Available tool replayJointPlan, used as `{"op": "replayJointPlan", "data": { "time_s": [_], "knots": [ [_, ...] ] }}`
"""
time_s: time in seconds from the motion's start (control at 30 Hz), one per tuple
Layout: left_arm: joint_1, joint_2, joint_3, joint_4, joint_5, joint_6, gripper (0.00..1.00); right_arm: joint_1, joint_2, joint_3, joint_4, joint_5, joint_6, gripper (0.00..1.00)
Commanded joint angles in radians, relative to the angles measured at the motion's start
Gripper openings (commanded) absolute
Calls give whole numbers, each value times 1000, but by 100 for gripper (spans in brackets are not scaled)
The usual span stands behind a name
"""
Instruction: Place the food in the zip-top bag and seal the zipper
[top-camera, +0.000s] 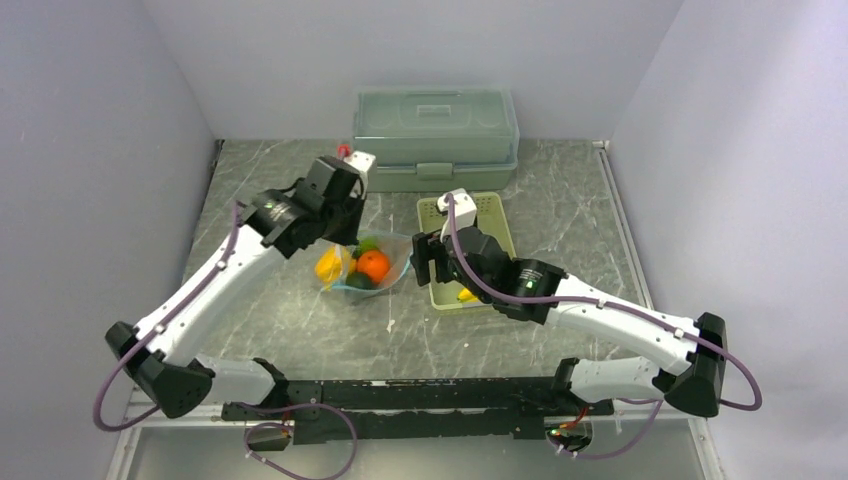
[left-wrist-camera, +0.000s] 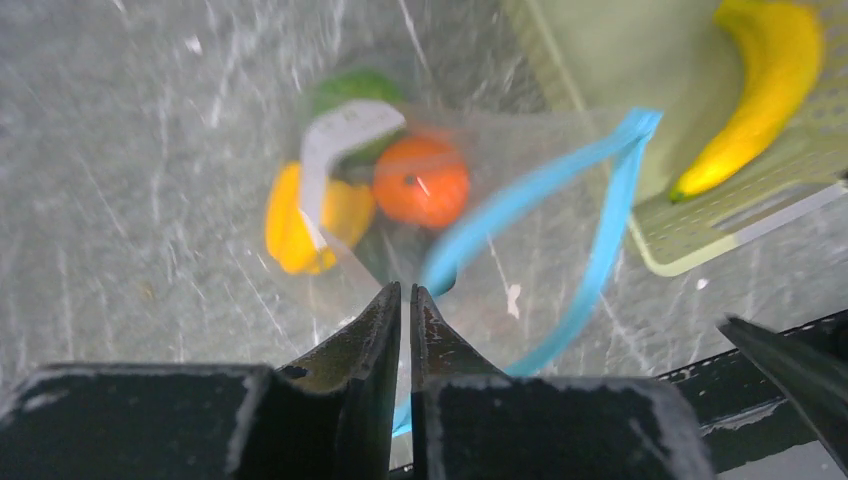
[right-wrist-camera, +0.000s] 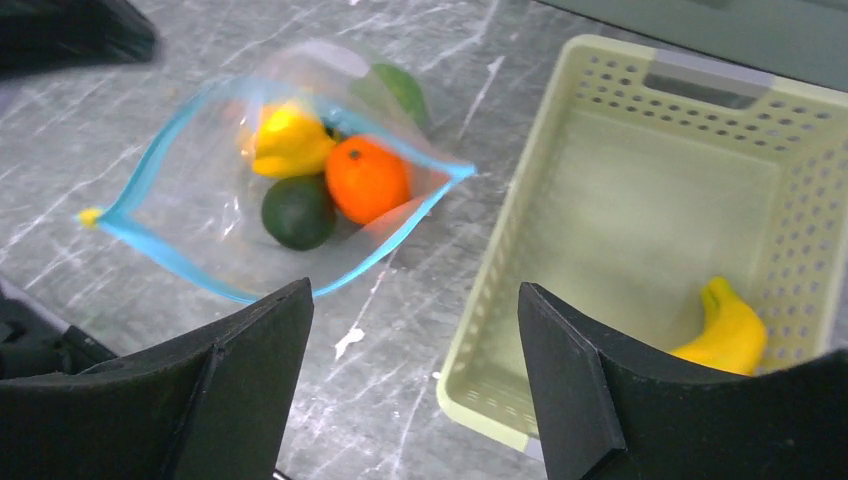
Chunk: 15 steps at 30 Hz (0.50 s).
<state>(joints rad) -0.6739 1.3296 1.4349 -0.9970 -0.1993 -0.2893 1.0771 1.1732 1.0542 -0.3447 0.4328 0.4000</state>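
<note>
- The zip-top bag (right-wrist-camera: 200, 200), clear and floppy, lies on the middle of the table, just left of a slotted basket, with its mouth gaping open.
- The zipper (right-wrist-camera: 180, 262), a thin teal-blue strip, rings that open mouth; a small yellow tab sits at one corner of it.
- Inside the bag are an orange ball (right-wrist-camera: 367, 180), a dark green avocado (right-wrist-camera: 298, 212) touching it, and a yellow pepper (right-wrist-camera: 290, 140) to their left. A light green fruit (right-wrist-camera: 405, 90) shows through the plastic at the bag's far end.
- A white strip (left-wrist-camera: 335, 140) on the bag's plastic is too blurred to read.
- The left gripper (left-wrist-camera: 405, 295) hangs over the bag's far left side. Its jaws are drawn to a narrow slit and appear to pinch the teal rim, though the pinch itself is blurred.
- The right gripper (right-wrist-camera: 412, 290) hovers above the near gap between bag and basket, its jaws spread wide and holding nothing.
- The pale green basket (right-wrist-camera: 660, 200) holds a yellow banana (right-wrist-camera: 730, 330) in its near right corner.
- A translucent green lidded box (top-camera: 435, 125) stands at the far edge.
- The table (top-camera: 300, 320) is grey-green marbled stone.
</note>
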Motion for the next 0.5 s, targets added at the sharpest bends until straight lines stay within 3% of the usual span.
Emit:
{"op": "replayJointPlan", "data": {
  "time_s": [0.0,0.1,0.3,0.47],
  "knots": [
    [-3,-69,115,-58,-27,45,15,-4,-56,25,-57,123,5,79],
    [-3,-84,73,-42,-31,46,17,-19,-58,21,-90,149,23,81],
    [-4,-69,-71,-10,-5,1,11,-109,-24,17,-190,136,92,82],
    [-4,-96,-103,20,65,-19,18,-161,-30,-25,-183,86,108,82]
  ]
}}
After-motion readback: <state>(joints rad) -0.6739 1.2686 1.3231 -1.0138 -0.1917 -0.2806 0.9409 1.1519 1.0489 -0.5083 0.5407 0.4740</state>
